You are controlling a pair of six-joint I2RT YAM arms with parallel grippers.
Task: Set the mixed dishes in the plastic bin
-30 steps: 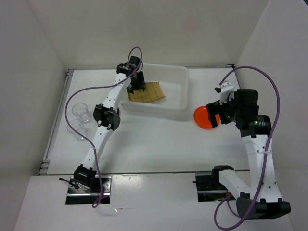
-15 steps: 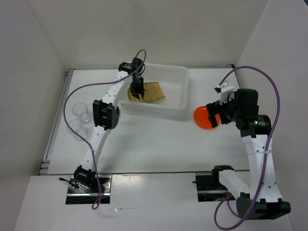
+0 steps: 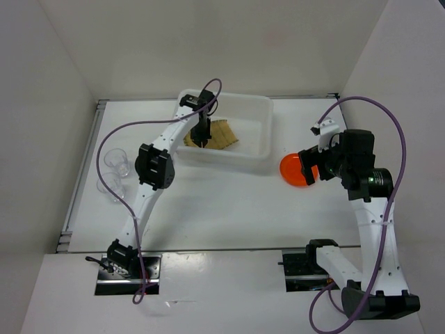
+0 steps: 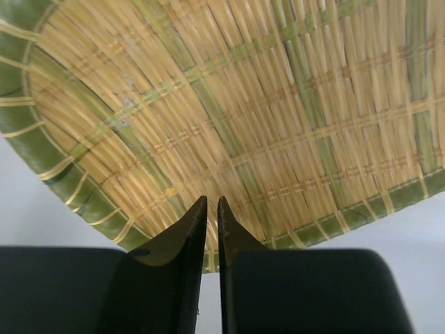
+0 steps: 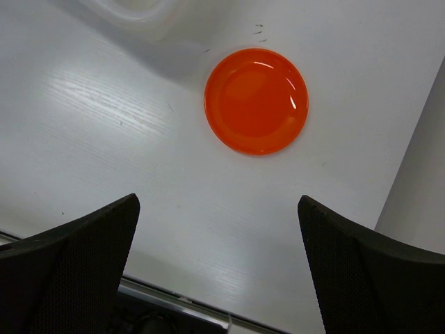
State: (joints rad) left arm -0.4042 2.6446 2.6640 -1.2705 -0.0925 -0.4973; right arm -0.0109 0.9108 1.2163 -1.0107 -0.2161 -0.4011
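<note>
Woven bamboo tray (image 3: 221, 136) lies in the plastic bin (image 3: 259, 104), long axis along the bin, rounded end leftward. Left gripper (image 4: 208, 203) is nearly closed and empty; right gripper (image 5: 217, 202) gapes wide.

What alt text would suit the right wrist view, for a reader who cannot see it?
A small round orange plate lies flat on a white table, seen from above. The right tool is open, its two dark fingers wide apart in the bottom corners. A corner of the translucent plastic bin shows at the top left.
</note>
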